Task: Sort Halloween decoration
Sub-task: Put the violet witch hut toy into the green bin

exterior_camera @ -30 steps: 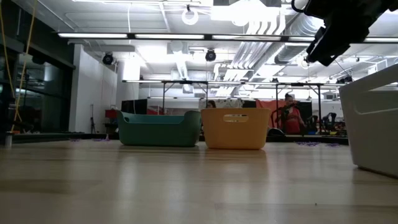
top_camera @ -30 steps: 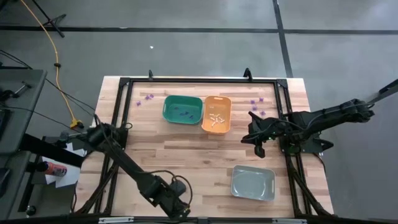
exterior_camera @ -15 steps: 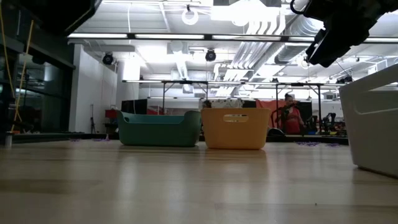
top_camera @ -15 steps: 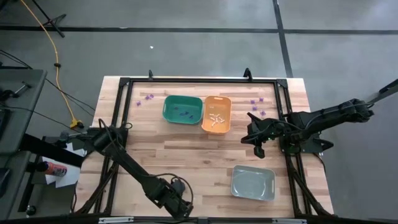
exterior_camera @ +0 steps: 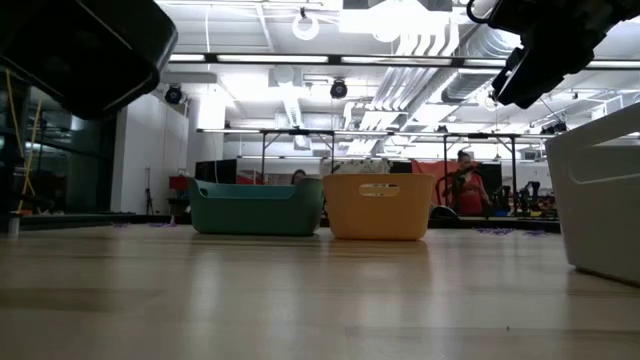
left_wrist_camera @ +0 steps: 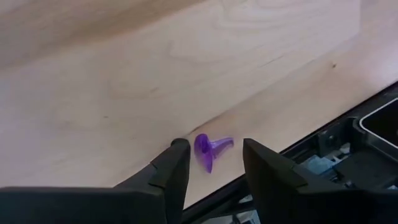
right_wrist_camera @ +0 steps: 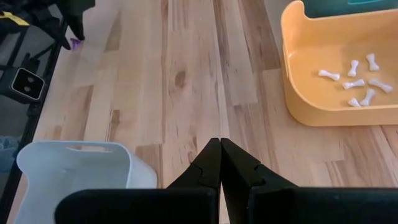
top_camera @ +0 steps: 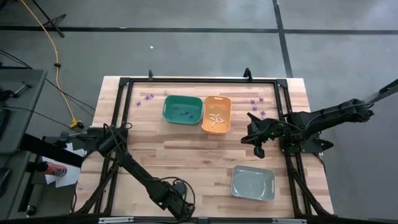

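One purple trinket (left_wrist_camera: pixel 210 151) of the Halloween decoration lies flat on the wood beside the table's near edge. My left gripper (left_wrist_camera: pixel 214 163) points down over it, open, one finger on each side and neither touching it. In the high view that gripper (top_camera: pixel 184 211) is at the near edge, left of centre. More purple trinkets lie at the far left (top_camera: pixel 146 97) and the far right (top_camera: pixel 257 101). My right gripper (right_wrist_camera: pixel 220 155) waits shut above the table's right half (top_camera: pixel 259 149), holding nothing.
A green bin (top_camera: pixel 183 109) with purple pieces and an orange bin (top_camera: pixel 216 114) with whitish bones stand side by side at the far middle. A grey bin (top_camera: pixel 252 183) stands near right. A black frame rail (left_wrist_camera: pixel 348 149) runs along the near edge just past the trinket.
My left gripper has sunk toward the table at the near edge. In the low view the arm's dark body has dropped into the upper left of the picture. The right arm and the bins have kept still.
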Controlling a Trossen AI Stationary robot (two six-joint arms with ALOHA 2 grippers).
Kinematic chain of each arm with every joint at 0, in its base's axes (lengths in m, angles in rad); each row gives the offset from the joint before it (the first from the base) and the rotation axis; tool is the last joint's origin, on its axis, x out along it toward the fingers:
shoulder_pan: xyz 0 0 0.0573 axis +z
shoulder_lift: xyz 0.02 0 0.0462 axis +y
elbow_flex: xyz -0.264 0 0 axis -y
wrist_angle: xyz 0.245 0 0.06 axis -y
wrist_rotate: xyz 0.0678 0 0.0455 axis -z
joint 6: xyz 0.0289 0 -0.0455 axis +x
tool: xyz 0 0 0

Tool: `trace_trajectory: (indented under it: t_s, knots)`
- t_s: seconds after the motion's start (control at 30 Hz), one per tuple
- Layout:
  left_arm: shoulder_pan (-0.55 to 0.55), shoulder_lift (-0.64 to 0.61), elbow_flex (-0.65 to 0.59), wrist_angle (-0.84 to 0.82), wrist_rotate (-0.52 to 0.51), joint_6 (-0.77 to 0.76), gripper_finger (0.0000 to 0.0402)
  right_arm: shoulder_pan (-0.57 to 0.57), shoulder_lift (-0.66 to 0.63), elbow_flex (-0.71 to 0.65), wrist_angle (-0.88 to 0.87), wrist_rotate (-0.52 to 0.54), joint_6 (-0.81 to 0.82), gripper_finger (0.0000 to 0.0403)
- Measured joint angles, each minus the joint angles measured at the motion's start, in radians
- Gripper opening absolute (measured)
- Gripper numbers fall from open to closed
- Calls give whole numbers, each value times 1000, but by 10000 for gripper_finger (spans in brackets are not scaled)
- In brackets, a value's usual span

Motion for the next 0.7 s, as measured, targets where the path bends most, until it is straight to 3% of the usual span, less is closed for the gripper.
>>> trace_trajectory:
  t_s: [0.1,0.3,0.47,0.7]
  knots:
    - [0,0,0,-8,2,1,115,0,0,0,-2,0,0,0]
    - [0,1,0,0,-2,11,15,0,0,0,-1,0,-26,0]
    - [1,-23,-5,-13,-15,74,7,0,0,0,-1,0,-26,0]
    - [25,-146,-5,-42,-157,225,1,0,0,0,0,0,-26,0]
